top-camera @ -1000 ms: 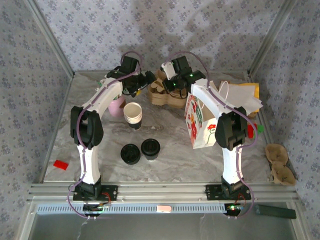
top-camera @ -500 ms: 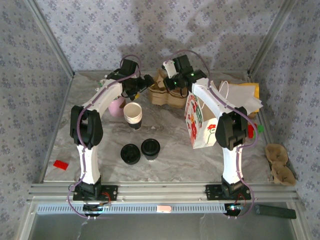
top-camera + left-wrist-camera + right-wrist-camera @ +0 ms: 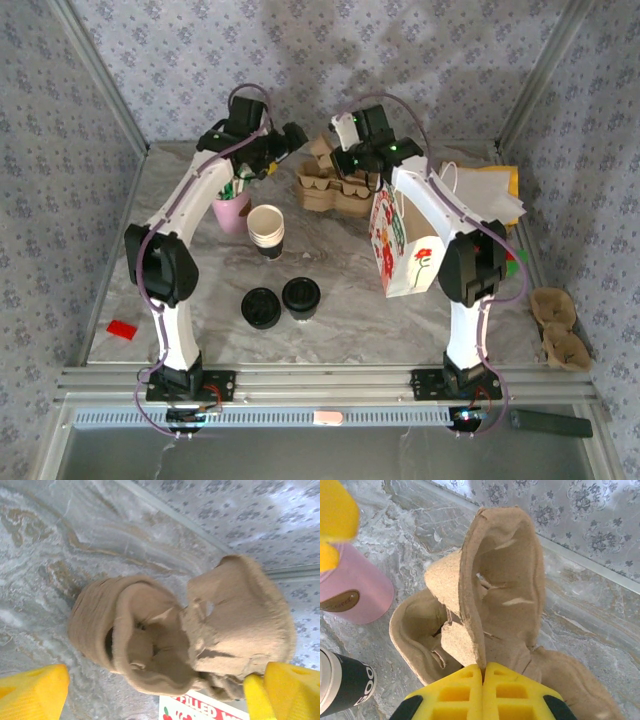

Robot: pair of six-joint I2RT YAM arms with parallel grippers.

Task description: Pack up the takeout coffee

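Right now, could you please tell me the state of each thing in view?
Brown moulded-pulp cup carrier: empty, one wall pinched.
Right end effector: shut on that carrier.
Left end effector: open, holding nothing.
Black paper takeout coffee cup with black plastic lid: upright, lidded, not yet packed.
Flower-printed white paper bag: standing upright.
Stack of white paper cups: upright, lidless.
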